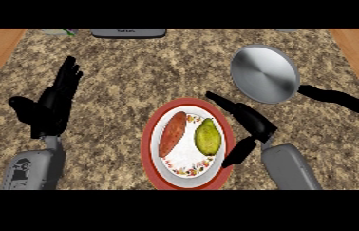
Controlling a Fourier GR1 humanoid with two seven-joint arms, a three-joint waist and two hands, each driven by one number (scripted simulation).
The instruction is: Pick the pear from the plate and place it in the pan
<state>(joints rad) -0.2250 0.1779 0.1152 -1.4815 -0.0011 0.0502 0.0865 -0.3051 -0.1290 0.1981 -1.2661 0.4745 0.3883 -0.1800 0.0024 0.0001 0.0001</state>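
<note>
Head view: our right hand [249, 118], fingers straight and holding nothing, hovers just beside the pear [207, 136] on the plate [148, 147], so we should curl round its middle, avoiding the sweet potato [172, 134].

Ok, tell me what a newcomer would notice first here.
The red-rimmed plate near the front, holding a green pear beside a sweet potato. Next, the grey pan at the far right, and the right hand open at the plate's right edge.
</note>
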